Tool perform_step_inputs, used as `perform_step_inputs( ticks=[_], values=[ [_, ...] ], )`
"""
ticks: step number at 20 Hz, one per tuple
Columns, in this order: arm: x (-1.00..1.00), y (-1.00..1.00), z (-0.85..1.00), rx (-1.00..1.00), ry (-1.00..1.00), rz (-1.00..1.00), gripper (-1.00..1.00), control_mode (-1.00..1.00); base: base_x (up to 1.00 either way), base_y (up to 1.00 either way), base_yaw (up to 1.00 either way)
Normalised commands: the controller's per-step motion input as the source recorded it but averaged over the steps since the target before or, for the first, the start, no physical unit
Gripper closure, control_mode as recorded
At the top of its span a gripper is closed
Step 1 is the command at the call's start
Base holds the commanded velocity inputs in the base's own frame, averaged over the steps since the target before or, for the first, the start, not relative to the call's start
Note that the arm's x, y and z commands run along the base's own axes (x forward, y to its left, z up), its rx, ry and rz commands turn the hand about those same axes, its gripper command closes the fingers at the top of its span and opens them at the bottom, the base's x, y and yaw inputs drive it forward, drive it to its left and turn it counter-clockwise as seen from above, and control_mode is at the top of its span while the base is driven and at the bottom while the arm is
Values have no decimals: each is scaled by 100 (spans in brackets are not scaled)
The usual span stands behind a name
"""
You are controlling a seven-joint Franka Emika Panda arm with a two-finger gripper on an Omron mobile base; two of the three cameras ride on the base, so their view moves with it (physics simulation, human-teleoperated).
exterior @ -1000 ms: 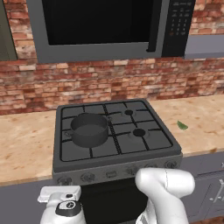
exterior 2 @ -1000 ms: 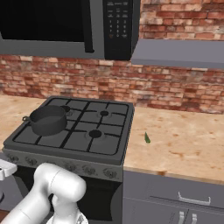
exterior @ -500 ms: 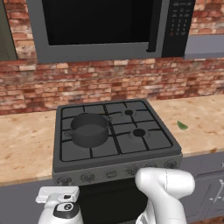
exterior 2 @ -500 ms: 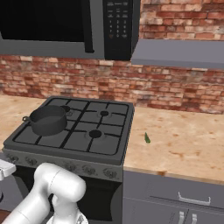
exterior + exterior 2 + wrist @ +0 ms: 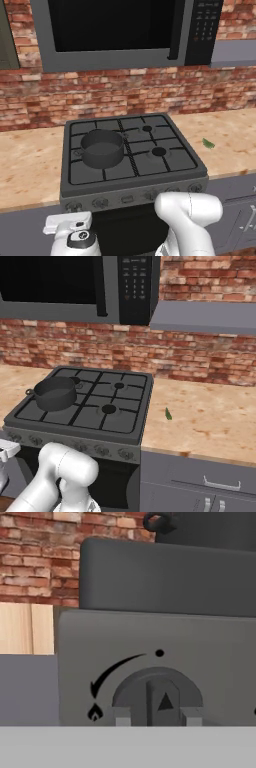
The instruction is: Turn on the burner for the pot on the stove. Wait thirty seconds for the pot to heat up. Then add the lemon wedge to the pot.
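In the hand view, the two finger tips (image 5: 123, 716) stood at the lower edge, one on each side of the raised central rib of a stove knob (image 5: 157, 697). The gripper (image 5: 156, 717) bracketed the rib closely; whether the tips actually pressed on it could not be determined. The rib's long axis ran straight up and down in that view, and a small triangle mark on it pointed up toward a black dot (image 5: 159, 653) printed on the front panel. A curved arrow (image 5: 112, 671) swept from near the dot down to the left, ending above a flame symbol (image 5: 94, 712).

The hand faced the front panel of the stove (image 5: 132, 187) squarely, low and at its left end. In the left base view, the white wrist (image 5: 70, 232) sat below the panel's left corner, with the arm's large elbow joint (image 5: 189, 214) bent in front of the oven door.

The pot (image 5: 102, 148) sat upright on the front-left burner; the hand view showed one of its side handles (image 5: 161, 522) above the stove's edge. The lemon wedge (image 5: 208, 144) lay on the counter (image 5: 210, 421) to the right of the stove, well apart from the pot. The right base view showed the wedge's (image 5: 168, 414) long axis running roughly front to back. Both base views showed the microwave (image 5: 75, 286) above the stove.
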Motion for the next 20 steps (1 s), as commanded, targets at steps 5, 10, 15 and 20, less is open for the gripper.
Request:
perform_step_inputs(
  ticks=[5,10,15,20],
  values=[
    [55,-3,6,-8,2,14,100,-100,0,0,0],
    [35,0,2,-23,1,13,100,-100,0,0,0],
    [25,1,0,-34,1,12,100,-100,0,0,0],
    [23,0,0,-40,1,14,100,-100,0,0,0]
  ],
)
